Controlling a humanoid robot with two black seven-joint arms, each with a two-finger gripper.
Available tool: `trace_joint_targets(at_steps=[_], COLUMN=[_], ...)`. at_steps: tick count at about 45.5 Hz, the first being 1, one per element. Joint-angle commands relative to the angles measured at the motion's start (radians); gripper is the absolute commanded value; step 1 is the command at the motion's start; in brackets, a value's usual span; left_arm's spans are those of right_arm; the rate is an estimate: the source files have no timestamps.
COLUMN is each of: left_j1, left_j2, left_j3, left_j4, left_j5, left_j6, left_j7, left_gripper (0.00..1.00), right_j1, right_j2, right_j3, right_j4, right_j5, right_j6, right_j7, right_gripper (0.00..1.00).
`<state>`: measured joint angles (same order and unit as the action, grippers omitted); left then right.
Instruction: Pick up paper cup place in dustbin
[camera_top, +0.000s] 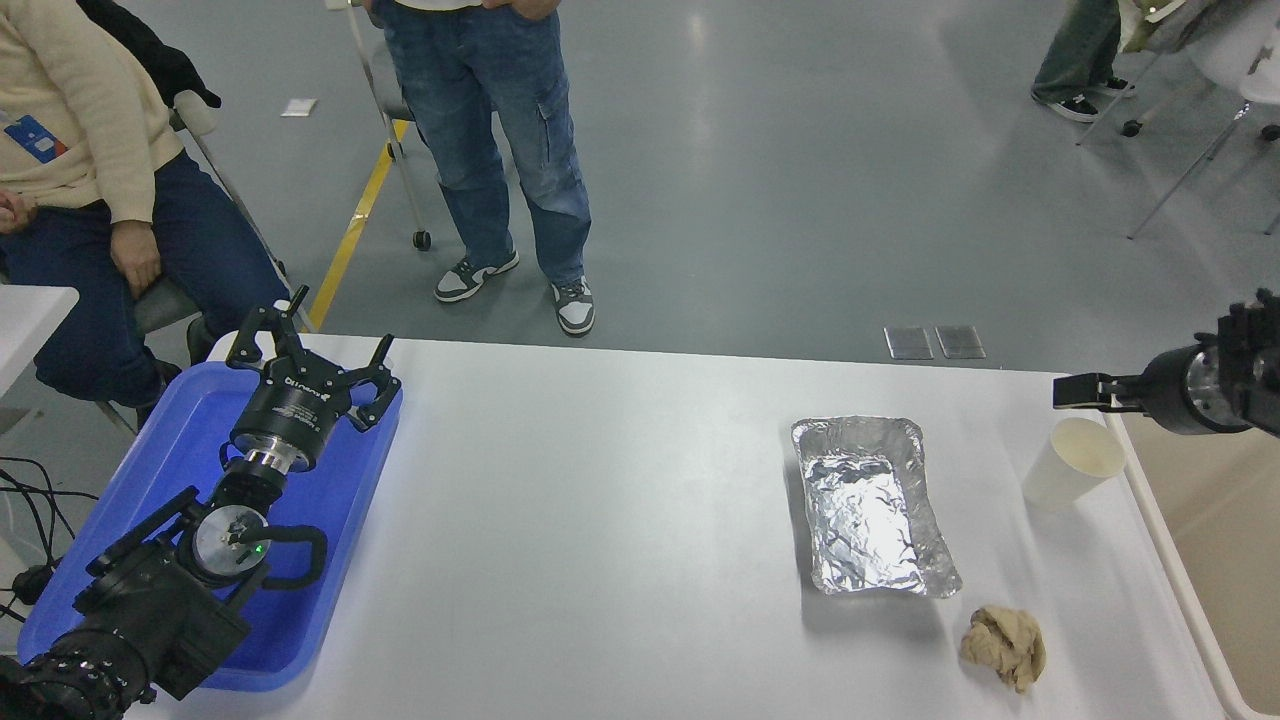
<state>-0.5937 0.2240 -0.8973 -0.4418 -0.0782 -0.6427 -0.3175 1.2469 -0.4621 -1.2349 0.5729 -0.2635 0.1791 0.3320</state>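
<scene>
Paper cup stands upright on the white table near its right edge, just beside the beige dustbin and right of the foil tray. Right gripper hangs just above and behind the cup, holding nothing; whether its fingers are parted cannot be told. Left gripper rests spread open over the blue tray. A crumpled tan paper wad lies nearer the camera.

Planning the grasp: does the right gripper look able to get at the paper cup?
Probably yes: the right gripper hangs just beyond the paper cup, nothing between them; the foil tray sits apart.
</scene>
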Motion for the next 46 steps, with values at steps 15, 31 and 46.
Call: trace_joint_targets(at_steps=[15, 31, 46], left_j1=[0.000, 0.002, 0.002], left_j2=[0.000, 0.000, 0.000], left_j3=[0.000, 0.000, 0.000], left_j4=[0.000, 0.000, 0.000], left_j5=[0.000, 0.000, 0.000], left_j6=[0.000, 0.000, 0.000], left_j7=[0.000, 0.000, 0.000], left_gripper=[1.00, 1.00, 1.00], right_j1=[-0.142, -0.164, -0.201], right_j2=[-0.020, -0.013, -0.015], right_j3=[0.110, 0.121, 0.230], right_j4=[-0.056, -0.056, -0.053], right_j5=[0.003, 0.003, 0.003], right_j6=[-0.102, -0.135, -0.135], right_j7=[-0.091, -0.094, -0.136], right_gripper=[1.00, 0.90, 0.44])
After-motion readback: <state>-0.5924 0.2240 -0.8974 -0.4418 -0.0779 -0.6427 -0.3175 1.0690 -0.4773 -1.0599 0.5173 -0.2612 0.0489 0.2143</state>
